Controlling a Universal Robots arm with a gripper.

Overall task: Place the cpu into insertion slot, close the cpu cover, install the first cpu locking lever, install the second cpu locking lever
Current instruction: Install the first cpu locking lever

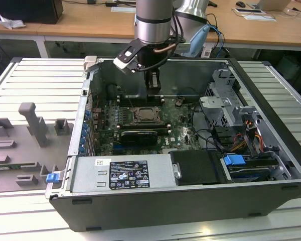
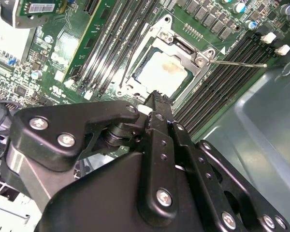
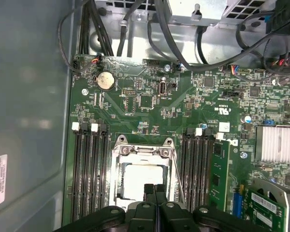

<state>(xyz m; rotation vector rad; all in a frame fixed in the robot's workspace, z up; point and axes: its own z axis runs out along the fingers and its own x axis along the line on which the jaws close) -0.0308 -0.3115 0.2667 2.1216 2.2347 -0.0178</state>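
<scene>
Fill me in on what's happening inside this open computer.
A robot arm's gripper hangs just above the processor socket on the motherboard inside the open computer case. Its fingers are shut with nothing between them. The cpu sits in the insertion slot, and the cpu cover lies down around it. A thin locking lever juts out over the memory slots and looks unlatched.

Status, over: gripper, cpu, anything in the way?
Gripper shut, empty, over the cpu. Cpu seated, cpu cover down on it. One lever rod sticks out sideways; nothing else blocking.
</scene>
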